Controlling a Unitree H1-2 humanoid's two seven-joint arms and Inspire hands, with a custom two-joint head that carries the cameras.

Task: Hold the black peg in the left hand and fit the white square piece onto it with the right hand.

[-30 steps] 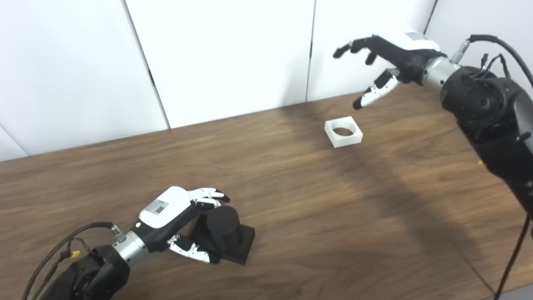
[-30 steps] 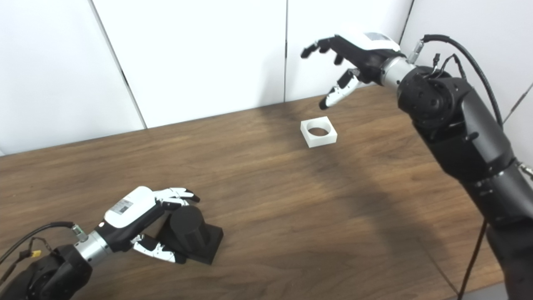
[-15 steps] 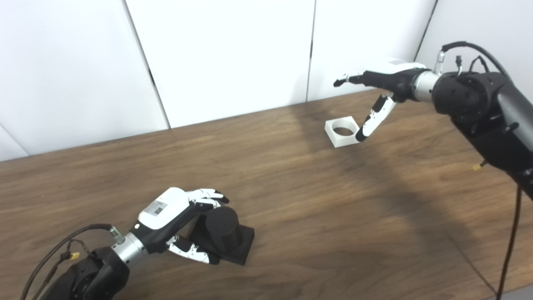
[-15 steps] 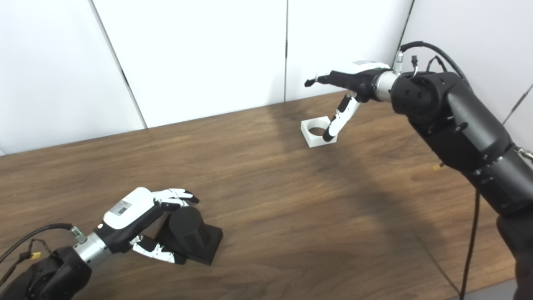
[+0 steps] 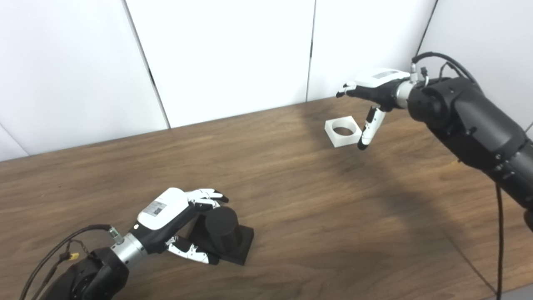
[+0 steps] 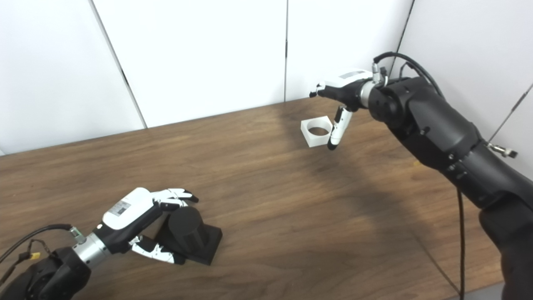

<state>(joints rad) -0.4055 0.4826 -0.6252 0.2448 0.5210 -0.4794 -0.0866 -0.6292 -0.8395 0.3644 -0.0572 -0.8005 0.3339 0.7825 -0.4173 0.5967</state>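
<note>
White square piece [image 5: 343, 131] sits flat on the tabletop [image 5: 291, 187], just under the right hand [image 5: 372, 85]. Fingers [image 5: 347, 88] spread, holding nothing; thumb hangs by the piece's near-right corner, contact unclear. To do it well, I'd say: drop fingers over the far edge, thumb on the near wall, pinch w/o skidding it. Wrist roughly level, palm down. Left hand [image 5: 175, 212] wraps the black peg [image 5: 222, 231], fingers around the far side, thumb at base, peg on the tabletop.

Dark wood table [image 5: 291, 200], white wall panels [image 5: 225, 54] behind
</note>
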